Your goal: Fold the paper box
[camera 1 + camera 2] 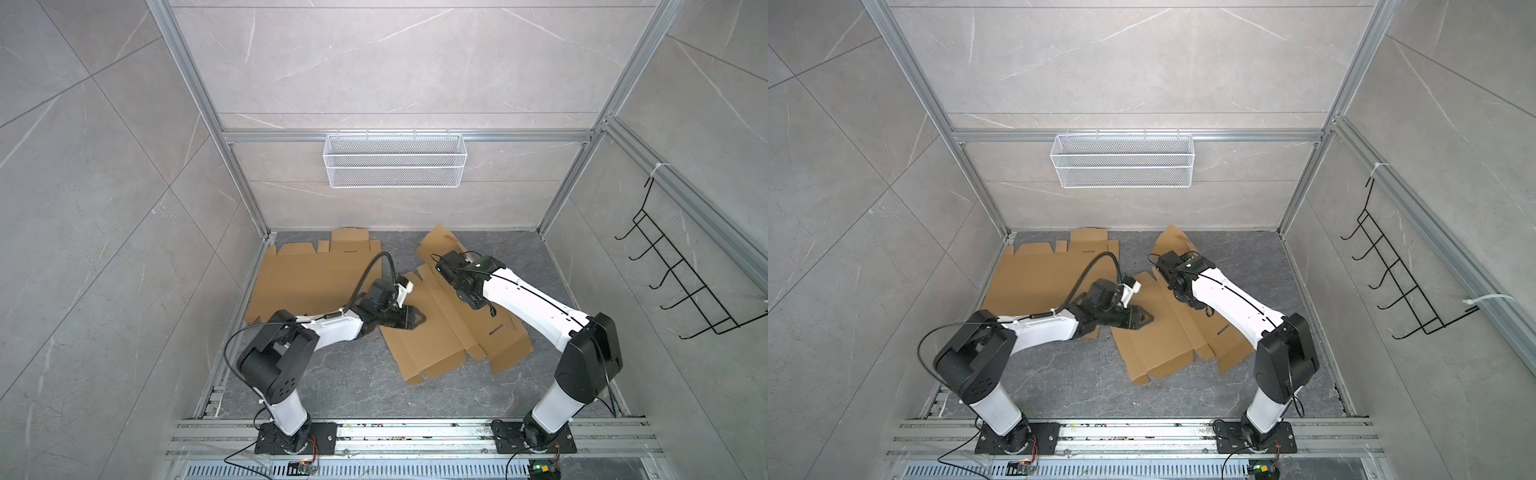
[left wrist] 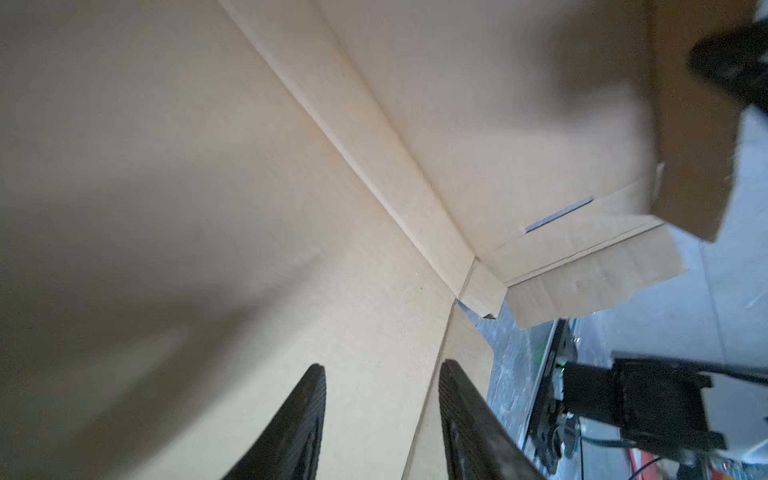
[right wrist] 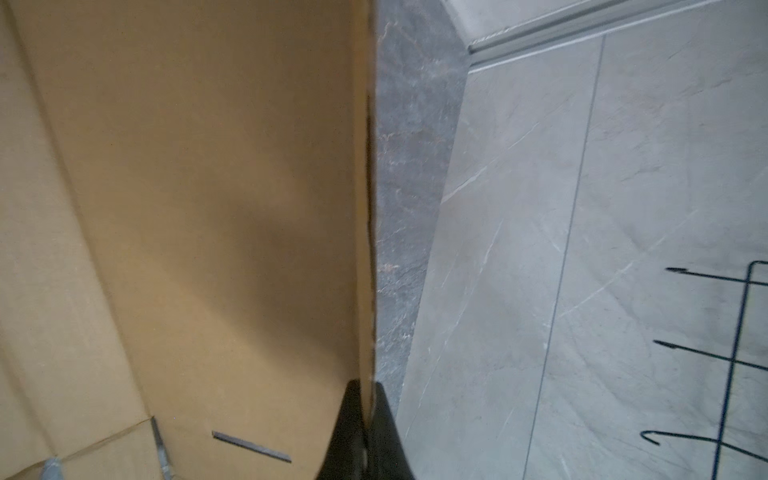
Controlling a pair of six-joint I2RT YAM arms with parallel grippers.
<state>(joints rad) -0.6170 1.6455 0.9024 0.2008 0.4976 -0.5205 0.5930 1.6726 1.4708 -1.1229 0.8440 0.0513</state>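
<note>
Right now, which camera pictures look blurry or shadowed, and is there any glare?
Left wrist view: cardboard sheet near the left gripper soft and shadowed, far crease sharper. Right wrist view: cardboard by the right gripper slightly blurred, wall hooks clearer. Both top views: sharp, evenly lit, only a mild bright patch above the wire basket.

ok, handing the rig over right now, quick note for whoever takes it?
Right gripper: shut on the edge of a raised flap of the box blank.
Left gripper: open, low over the blank's left panel, holding nothing.
Spare blank: flat at the back left of the table.
Done: one flap is up.
Left: nearly all the folding; the rest of the box blank lies flat.
</note>
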